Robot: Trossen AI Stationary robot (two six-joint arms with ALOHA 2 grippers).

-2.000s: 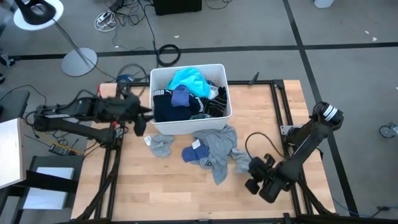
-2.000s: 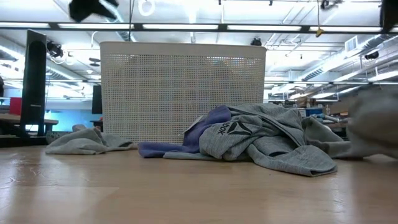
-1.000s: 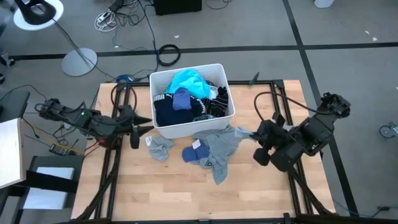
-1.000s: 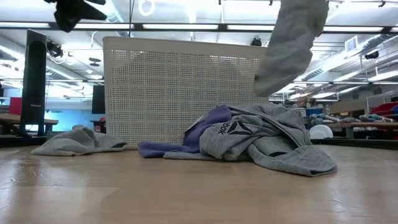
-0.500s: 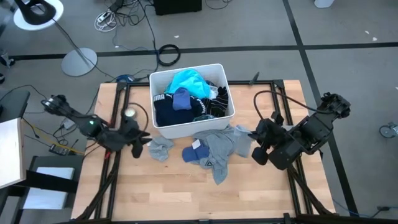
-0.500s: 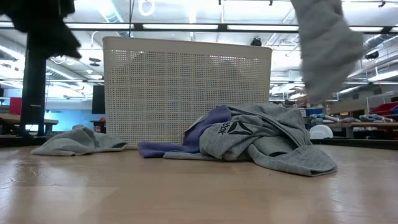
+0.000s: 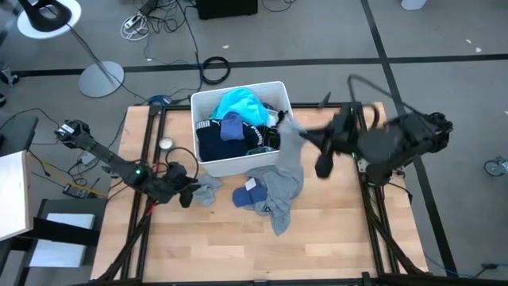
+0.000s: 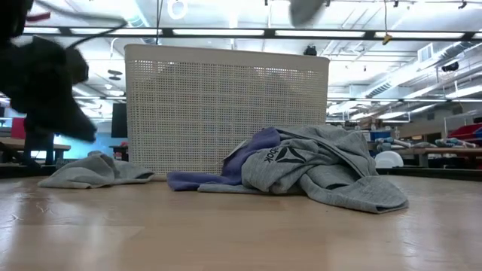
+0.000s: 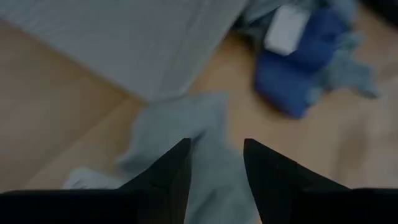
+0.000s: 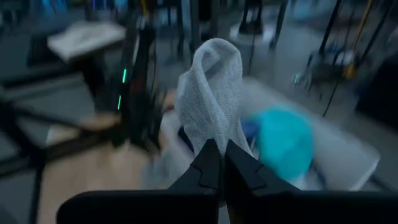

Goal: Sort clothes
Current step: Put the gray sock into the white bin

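Soft matt cloth clothes (image 7: 274, 191), perforated plastic bin (image 8: 226, 105), smooth wood table (image 7: 333, 238).

White perforated plastic bin (image 7: 240, 163) mid-table, wood tabletop (image 7: 214, 238), lamp base (image 7: 101, 79) & cables (image 7: 214, 68) on floor.

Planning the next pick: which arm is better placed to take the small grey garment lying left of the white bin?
Left. Its open tool hangs right over that small grey garment; the right tool is shut on grey cloth.
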